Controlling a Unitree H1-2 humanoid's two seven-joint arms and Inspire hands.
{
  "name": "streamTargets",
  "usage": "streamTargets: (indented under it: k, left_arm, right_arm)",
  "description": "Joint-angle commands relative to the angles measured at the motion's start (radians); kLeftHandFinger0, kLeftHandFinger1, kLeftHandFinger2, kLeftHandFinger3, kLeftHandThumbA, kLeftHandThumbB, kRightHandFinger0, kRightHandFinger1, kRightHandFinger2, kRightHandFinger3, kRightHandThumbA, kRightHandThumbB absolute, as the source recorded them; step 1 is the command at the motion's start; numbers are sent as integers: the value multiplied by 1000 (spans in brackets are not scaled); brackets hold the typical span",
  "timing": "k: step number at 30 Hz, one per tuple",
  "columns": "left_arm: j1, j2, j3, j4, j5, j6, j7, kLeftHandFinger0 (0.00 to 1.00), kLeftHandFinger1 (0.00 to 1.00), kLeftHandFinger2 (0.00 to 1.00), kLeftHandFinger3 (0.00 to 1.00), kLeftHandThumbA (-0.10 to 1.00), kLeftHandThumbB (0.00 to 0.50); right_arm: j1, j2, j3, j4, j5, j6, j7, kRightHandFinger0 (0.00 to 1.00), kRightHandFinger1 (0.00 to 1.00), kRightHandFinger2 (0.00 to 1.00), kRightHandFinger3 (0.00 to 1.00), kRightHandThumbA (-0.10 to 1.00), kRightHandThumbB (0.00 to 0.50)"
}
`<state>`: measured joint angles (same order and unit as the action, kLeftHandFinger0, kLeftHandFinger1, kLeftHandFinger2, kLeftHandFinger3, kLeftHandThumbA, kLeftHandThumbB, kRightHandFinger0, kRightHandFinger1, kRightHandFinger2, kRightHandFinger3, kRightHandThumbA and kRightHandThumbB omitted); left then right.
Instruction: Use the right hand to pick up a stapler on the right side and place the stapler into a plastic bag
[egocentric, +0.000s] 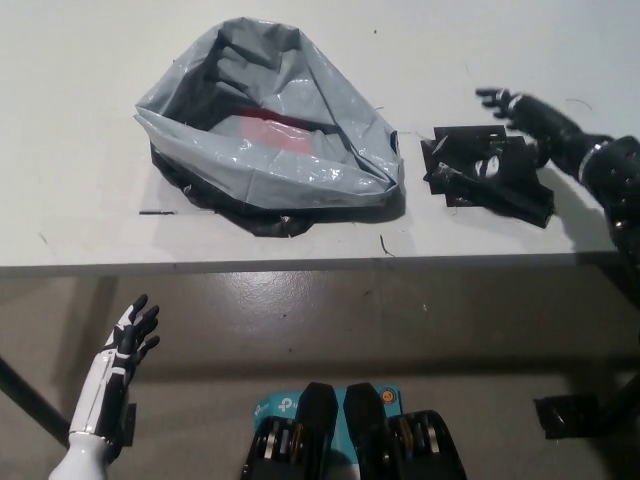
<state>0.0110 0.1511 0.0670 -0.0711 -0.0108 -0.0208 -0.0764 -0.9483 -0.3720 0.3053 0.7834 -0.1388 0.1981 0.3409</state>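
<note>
A black stapler (497, 187) lies on a black square patch on the white table (80, 120), right of centre. My black right hand (515, 125) hovers over its far end with fingers spread, open and holding nothing. Left of the stapler sits a crumpled grey plastic bag (265, 130), its mouth open upward and something red showing inside. My white left hand (125, 350) rests open below the table's front edge at the lower left.
The table's front edge (300, 265) runs across the middle of the picture, with grey floor below it. A small dark object (568, 418) lies on the floor at the lower right.
</note>
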Motion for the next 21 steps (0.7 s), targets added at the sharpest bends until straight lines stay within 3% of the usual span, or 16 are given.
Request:
streamTargets:
  k: [1, 11, 21]
  left_arm:
    - [-12, 16, 7, -31, -4, -33, -1, 1000, 1000, 1000, 1000, 1000, 0]
    - [-13, 16, 4, -37, -8, -24, -8, 1000, 1000, 1000, 1000, 1000, 0]
    - [-9, 20, 2, -43, -7, -17, -10, 1000, 1000, 1000, 1000, 1000, 0]
  right_arm:
    - [-59, -1, 19, 39, -36, -56, 45, 1000, 1000, 1000, 1000, 856, 418]
    - [-45, 22, 49, 109, -82, -86, 34, 1000, 1000, 1000, 1000, 833, 396]
    - [-55, 39, 76, 189, -130, -153, 12, 1000, 1000, 1000, 1000, 911, 395]
